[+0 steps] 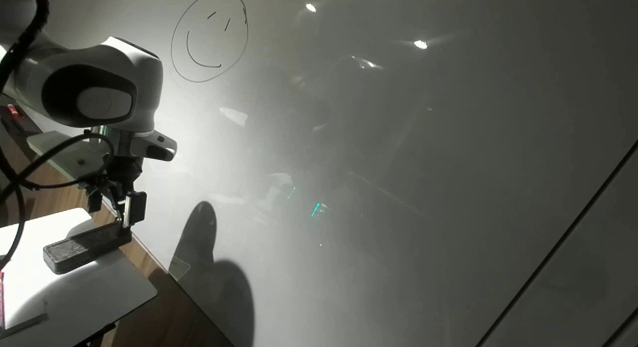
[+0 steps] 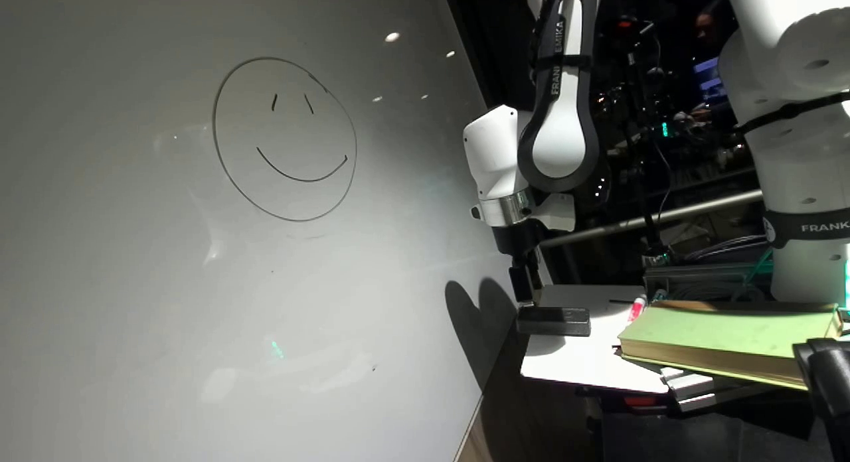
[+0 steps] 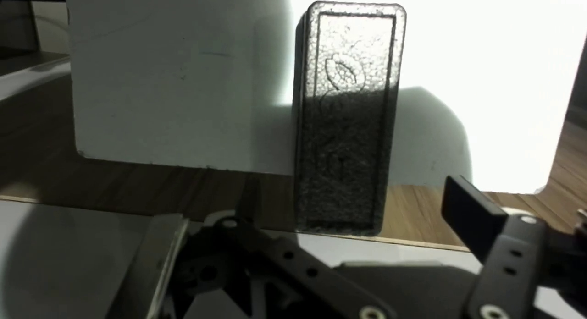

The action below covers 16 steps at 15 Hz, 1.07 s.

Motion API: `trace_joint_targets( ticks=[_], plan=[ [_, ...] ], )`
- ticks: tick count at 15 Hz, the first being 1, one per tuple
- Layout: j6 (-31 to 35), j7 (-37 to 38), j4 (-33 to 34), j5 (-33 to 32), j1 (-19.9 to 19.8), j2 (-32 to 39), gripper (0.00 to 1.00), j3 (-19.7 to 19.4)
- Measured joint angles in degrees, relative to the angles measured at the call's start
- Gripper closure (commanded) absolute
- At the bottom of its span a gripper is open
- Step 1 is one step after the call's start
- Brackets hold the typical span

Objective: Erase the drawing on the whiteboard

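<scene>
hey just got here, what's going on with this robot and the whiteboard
A robot arm has its open pincer at one end of a dark block, likely an eraser, but isn't gripping it: the wrist view shows gaps on both sides. The block lies on a small white table, that end jutting past the edge. On the whiteboard, the smiley face is whole; none of it looks wiped yet.

A flat white rounded-corner worktop [image 2: 584, 366] stands above a brown wood-grained surface [image 1: 159, 312]; in an exterior view a thick pale-green hardbound book [image 2: 724, 329] and a small red-and-white cylinder [image 2: 637, 308] lie at its edge, a long silver tube [image 2: 704, 207] beyond it
</scene>
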Motion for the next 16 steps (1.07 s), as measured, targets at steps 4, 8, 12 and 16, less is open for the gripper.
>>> trace_joint_targets(
  ticks=[4, 8, 12, 16],
  plan=[
    [1.45, 2.00, 0.00, -2.96, -0.07, 2.41, 0.00, -0.59],
    [2.53, 3.80, 0.01, -5.52, -0.07, 4.15, 0.02, -1.55],
    [3.04, 5.95, 0.03, -8.59, -0.10, 5.23, 0.41, -2.44],
    [3.05, 8.29, 0.04, -11.19, -0.10, 6.01, 0.70, -2.84]
  ],
)
